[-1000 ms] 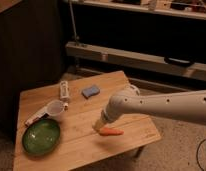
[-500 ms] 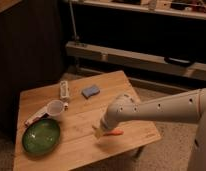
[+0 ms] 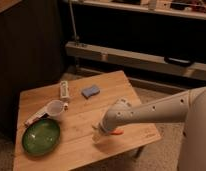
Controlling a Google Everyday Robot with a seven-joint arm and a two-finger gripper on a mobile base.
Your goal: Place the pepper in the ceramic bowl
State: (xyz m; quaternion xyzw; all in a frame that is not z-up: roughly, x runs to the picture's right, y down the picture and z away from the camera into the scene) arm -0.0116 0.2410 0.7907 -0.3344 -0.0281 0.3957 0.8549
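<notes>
Pepper [image 3: 117, 132] lies flat on the table [image 3: 116, 82], front-right part near the front edge. Only a short orange piece shows, sticking out on the right from under the wrist; the rest is hidden by the arm [image 3: 151, 112].

Gripper [image 3: 98, 135] points down at the tabletop just left of that orange piece, with its tips a little above the wood. Jaws stand wide apart with nothing gripped. The pepper is beside or behind the fingers, not between them as far as shows; can't tell if a finger touches it.

Bowl [image 3: 31, 142] sits at the front-left corner, well apart from pepper and gripper. Its inside shows bare green glaze.

Clear cup [image 3: 56, 107] stands upright just behind and right of the bowl, close to its rim; can't tell its contents. A white-and-red item [image 3: 35, 119] lies between cup and bowl, on the left side.

A white tube [image 3: 64, 90] lies behind the cup. Blue sponge [image 3: 90, 91] lies to the tube's right, mid-back of the table.
</notes>
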